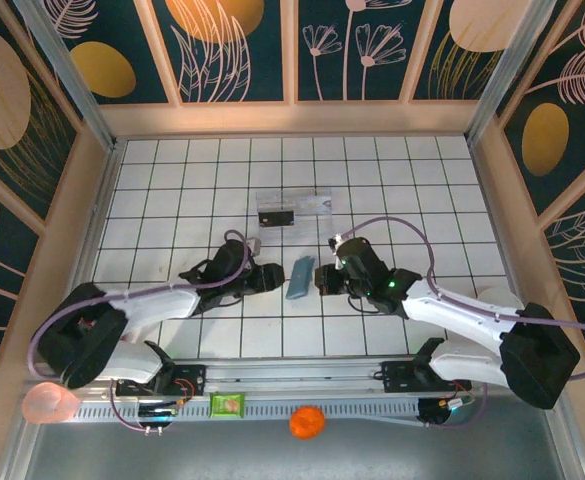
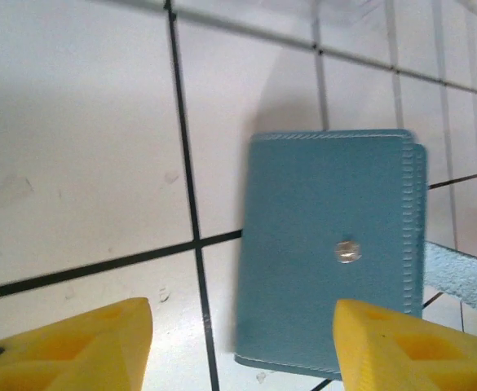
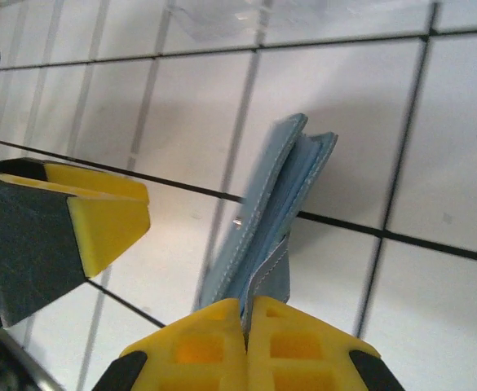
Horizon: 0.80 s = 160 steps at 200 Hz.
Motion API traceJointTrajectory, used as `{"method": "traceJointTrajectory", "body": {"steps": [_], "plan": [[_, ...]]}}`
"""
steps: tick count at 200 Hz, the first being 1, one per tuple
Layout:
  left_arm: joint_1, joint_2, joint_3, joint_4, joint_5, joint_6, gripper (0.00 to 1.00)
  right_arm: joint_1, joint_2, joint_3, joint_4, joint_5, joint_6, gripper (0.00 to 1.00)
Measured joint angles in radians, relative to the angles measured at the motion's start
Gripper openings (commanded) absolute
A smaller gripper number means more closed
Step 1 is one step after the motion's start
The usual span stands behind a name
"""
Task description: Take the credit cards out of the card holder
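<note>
Holder (image 1: 300,277) is standing on edge at the middle of the tiled table (image 1: 172,180) in the top view, showing as a narrow blue sliver between the two arms. Right gripper (image 1: 322,281), just to the right of it, is pinching the wallet: at the bottom of the right wrist view its yellow fingers (image 3: 197,350) are pressing together on a thin flap (image 3: 272,273) of the holder (image 3: 262,220), whose two panels are parting slightly at the top edge. Left gripper (image 1: 272,278) is hanging just to the left of the wallet with its jaws standing wide apart. In the left wrist view the gripper (image 2: 242,346) is facing the broad blue side of the holder (image 2: 328,244), a small metal stud (image 2: 348,252) is glinting near the middle of the panel, and a pale blue strap (image 2: 466,281) is running off the right edge. Clear tray (image 1: 312,205) is lying a few tiles above the holder in the top view, apart from both grippers.
</note>
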<state>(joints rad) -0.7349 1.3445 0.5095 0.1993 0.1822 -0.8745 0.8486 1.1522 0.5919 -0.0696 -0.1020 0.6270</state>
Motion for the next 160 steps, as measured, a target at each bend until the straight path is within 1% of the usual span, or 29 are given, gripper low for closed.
{"method": "traceJointTrajectory", "body": {"steps": [17, 31, 57, 81, 102, 134, 160], "plan": [[0.000, -0.071, -0.008, 0.003, -0.039, 0.015, 0.67, 0.014, 0.023, 0.064, -0.001, -0.008, -0.001, 0.00], [0.000, -0.097, -0.013, 0.007, -0.058, 0.024, 0.68, 0.022, 0.051, 0.106, 0.003, -0.014, -0.004, 0.00], [0.000, -0.104, -0.020, 0.008, -0.064, 0.037, 0.68, 0.025, 0.093, 0.126, 0.000, -0.008, -0.003, 0.00], [0.000, -0.084, -0.020, 0.024, -0.060, 0.050, 0.67, 0.019, 0.101, 0.118, -0.018, 0.017, 0.002, 0.00], [0.000, -0.044, -0.020, 0.040, -0.050, 0.057, 0.67, -0.016, 0.097, 0.077, -0.032, 0.053, 0.013, 0.00], [0.000, 0.013, -0.019, 0.060, -0.032, 0.064, 0.67, -0.118, 0.103, -0.017, -0.067, 0.112, 0.019, 0.00], [0.000, 0.049, -0.010, 0.072, -0.021, 0.075, 0.63, -0.140, 0.192, -0.030, -0.074, 0.150, 0.016, 0.00]]}}
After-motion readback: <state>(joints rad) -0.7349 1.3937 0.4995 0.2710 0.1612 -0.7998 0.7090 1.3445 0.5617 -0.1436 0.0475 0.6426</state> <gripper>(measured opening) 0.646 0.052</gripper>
